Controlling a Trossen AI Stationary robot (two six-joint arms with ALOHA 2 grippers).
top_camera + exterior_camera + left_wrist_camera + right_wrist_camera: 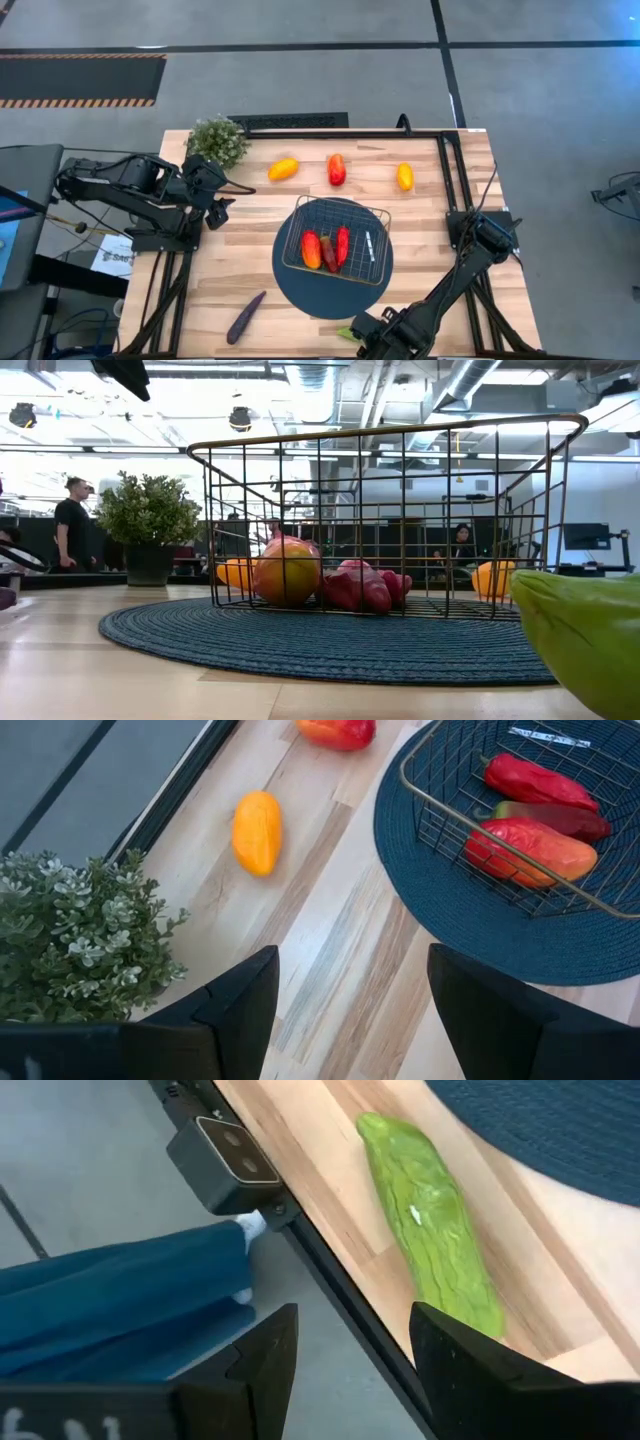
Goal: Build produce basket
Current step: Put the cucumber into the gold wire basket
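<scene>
— Basket [336, 241] on the round blue mat [300, 285], mid-desk. Can you see what's in it?

— You have three peppers in there: an orange-red one [311, 249], a dark one [328, 252] and a red one [343, 243], lying side by side.

— And the rest?

— Look past the basket on the desk [250, 270]: an orange pepper [283, 168] near the potted plant [217, 140], a red one [337, 169], and a yellow-orange one [404, 176]. The purple one [246, 316] lies at the near edge on the left side. The green one [432, 1220] lies at the near edge too, just off the mat.

— Where are your pincers?

— Your left pincer [215, 212] hangs beside the plant, fingers [235, 1010] apart, holding nothing. Your right pincer [362, 335] sits at the near edge by the green pepper, fingers [260, 1355] spread, nothing between them.
</scene>
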